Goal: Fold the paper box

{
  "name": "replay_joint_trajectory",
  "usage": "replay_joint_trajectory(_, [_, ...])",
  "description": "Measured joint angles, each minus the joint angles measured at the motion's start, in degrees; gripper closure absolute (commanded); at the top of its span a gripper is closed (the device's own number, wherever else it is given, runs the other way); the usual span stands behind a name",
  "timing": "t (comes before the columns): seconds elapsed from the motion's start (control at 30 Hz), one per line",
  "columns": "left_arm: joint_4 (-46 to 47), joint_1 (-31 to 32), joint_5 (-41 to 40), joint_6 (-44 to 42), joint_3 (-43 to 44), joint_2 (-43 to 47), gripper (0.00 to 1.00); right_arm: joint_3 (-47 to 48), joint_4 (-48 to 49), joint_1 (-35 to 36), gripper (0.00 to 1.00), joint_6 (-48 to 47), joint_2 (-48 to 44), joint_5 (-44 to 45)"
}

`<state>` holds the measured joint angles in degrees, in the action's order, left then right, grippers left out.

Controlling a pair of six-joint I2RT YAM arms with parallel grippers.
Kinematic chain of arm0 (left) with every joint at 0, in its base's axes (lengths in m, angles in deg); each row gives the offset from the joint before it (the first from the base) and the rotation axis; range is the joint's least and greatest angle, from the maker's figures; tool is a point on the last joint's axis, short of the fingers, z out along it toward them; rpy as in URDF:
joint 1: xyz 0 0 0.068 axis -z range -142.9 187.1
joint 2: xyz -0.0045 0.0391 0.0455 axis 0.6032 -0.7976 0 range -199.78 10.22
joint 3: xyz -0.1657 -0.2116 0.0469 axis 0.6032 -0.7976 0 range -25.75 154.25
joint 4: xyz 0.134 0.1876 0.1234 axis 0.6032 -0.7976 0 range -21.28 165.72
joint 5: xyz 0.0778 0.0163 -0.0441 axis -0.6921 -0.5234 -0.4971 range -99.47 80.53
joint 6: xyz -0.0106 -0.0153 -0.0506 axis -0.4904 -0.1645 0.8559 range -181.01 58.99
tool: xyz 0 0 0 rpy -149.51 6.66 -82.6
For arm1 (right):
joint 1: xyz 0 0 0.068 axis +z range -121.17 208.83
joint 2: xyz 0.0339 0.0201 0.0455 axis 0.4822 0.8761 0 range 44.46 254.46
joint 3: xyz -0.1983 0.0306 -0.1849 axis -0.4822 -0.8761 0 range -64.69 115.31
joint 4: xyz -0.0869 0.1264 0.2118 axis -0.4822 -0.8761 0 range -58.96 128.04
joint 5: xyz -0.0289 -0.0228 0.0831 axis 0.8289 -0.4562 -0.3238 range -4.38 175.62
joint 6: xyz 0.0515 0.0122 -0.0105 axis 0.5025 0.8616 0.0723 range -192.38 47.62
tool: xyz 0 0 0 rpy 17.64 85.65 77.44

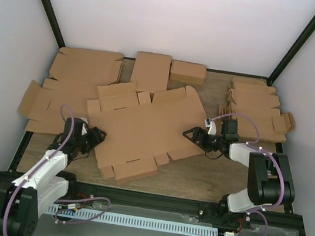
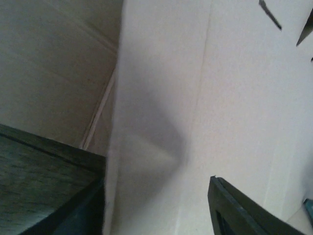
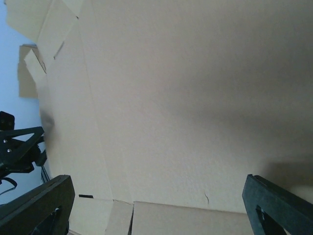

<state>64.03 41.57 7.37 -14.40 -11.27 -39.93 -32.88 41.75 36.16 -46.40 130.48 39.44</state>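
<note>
Box (image 1: 144, 129) is laid lengthwise between left gripper (image 1: 96, 136), whose pinch cannot be told, and right gripper (image 1: 188, 134), spread wide at its right edge.

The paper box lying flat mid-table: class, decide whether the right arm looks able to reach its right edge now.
Probably yes: the right gripper, open, sits at the right edge of the paper box, with nothing visibly between them.
</note>
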Motion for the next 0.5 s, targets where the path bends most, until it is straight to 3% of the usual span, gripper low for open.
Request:
replay_joint_trajectory(0.1, [-1.5, 0.0, 1.4, -2.6, 2.1, -1.4, 0.79, -1.3, 1.0, 0.0, 0.04, 0.0, 1.2, 0.0])
replay_joint_trajectory(0.23, [-4.5, 0.0, 1.9, -5.6, 7.9, 0.2, 0.95, -2.4, 3.2, 0.0, 0.04, 0.2, 1.2, -0.2])
replay_joint_trajectory(0.5, [-17.2, 0.1, 1.8, -13.6, 25.6, -1.0, 0.96, -5.5, 2.0, 1.7, 0.03, 0.4, -2.9, -1.7])
